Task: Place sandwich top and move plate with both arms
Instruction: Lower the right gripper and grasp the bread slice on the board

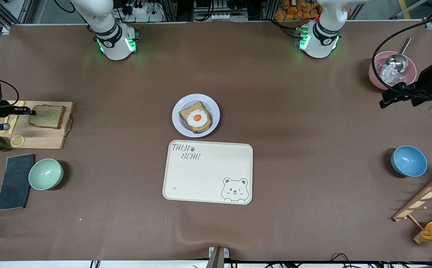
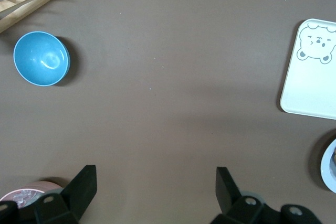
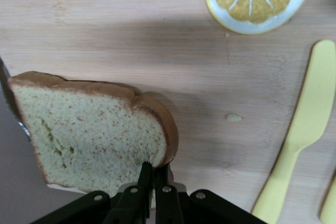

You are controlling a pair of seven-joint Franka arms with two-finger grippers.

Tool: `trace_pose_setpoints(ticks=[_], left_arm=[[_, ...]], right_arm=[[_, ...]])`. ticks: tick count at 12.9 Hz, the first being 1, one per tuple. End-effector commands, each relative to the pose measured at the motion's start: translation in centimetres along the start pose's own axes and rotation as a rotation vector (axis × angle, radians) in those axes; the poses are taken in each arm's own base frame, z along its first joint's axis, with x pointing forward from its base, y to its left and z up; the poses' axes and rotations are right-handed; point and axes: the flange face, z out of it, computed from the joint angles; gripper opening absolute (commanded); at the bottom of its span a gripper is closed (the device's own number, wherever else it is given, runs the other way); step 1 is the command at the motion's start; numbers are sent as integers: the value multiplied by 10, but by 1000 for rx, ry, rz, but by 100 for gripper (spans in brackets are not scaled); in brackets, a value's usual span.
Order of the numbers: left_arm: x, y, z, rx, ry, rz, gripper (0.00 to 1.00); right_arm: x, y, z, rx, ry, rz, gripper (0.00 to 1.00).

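Brown worktop (image 1: pixel 126 208) holds the cutting board (image 1: pixel 44 137), where the right gripper (image 3: pixel 153 174) has its fingers pinched on the sandwich top (image 3: pixel 94 132), so lift it slowly and level toward the plate (image 1: pixel 213 111), while the left gripper (image 2: pixel 156 184) waits open.

1. The cutting board (image 3: pixel 105 19) is pale wood with a matt, fine grain.
2. The sandwich top (image 3: pixel 94 135) looks porous and speckled, with a smooth darker crust.
3. The blue bowl (image 2: pixel 41 59) is glossy.
4. The table cover (image 1: pixel 313 208) is matt brown.
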Motion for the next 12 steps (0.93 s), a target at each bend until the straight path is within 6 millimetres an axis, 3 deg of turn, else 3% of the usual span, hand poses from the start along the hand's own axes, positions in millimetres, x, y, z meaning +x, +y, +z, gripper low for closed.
trace_pose_setpoints(ticks=[1,4,6,10,12], left_arm=[[2,-1,0,-12,6,4,100],[2,1,0,-14,7,6,100],[3,1,3,-15,2,5,100],[6,3,10,-17,-10,9,100],[7,4,11,-17,-8,10,100]], right_arm=[[-1,-14,-30,3,-3,-35,0],[8,-32,-64,35,-34,-69,0],[18,-55,-83,79,-60,-108,0],[46,-124,-128,167,-47,-271,0],[64,-177,-150,210,-62,-427,0]])
